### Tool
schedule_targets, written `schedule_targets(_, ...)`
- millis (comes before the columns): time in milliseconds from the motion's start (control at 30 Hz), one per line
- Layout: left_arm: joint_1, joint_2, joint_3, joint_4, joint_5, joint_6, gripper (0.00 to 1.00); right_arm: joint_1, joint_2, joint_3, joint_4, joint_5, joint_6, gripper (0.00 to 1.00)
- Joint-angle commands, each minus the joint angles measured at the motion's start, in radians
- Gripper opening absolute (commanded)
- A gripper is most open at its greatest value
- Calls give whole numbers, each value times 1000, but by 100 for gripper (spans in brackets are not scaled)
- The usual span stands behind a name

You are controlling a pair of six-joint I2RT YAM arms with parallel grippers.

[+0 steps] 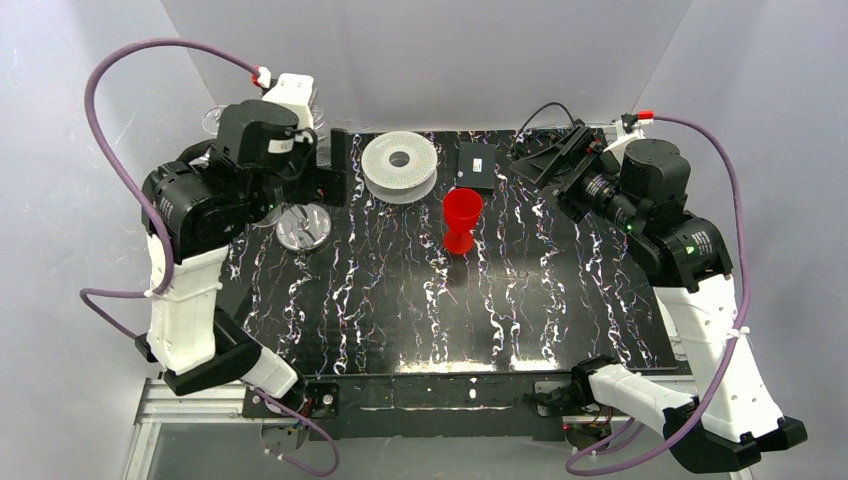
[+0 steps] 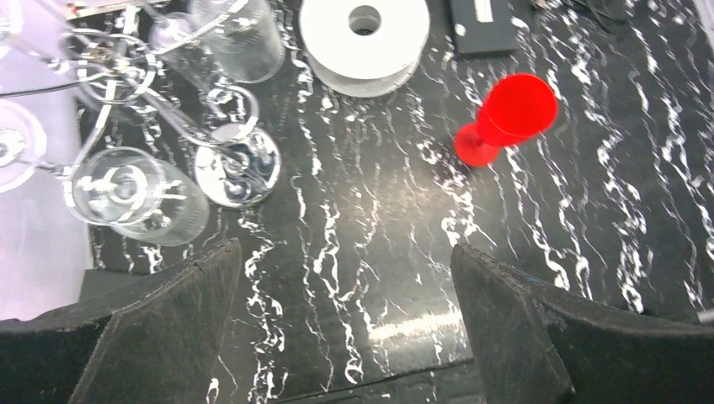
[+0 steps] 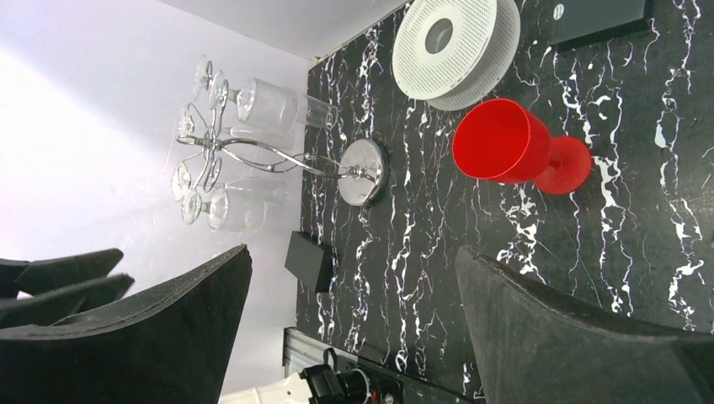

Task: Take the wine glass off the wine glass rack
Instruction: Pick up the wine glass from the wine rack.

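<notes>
Label (image 2: 482, 8) on black box (image 2: 484, 35) is too small to read.

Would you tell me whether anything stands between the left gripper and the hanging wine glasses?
Nothing visible does: only bare table lies between the open left gripper and the nearest wine glass on the wine glass rack; the red cup stands well aside.
</notes>
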Motion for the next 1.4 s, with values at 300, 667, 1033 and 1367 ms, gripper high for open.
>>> schedule_targets(300,305,14,-5,-375,-36,-1,91,-2,-12,0,16,-58,-3,98)
schedule_targets(667,430,102,-1,-419,-117,-70,88,-2,-32,40,-17,-104,-55,98)
schedule_targets(1033,492,151,-18,-408,-204,-33,87,-2,-124,-15,-51,-142,-76,98)
schedule_targets(1367,506,162,-121,-418,-216,-76,85,-2,-120,-32,-48,-141,-99,98)
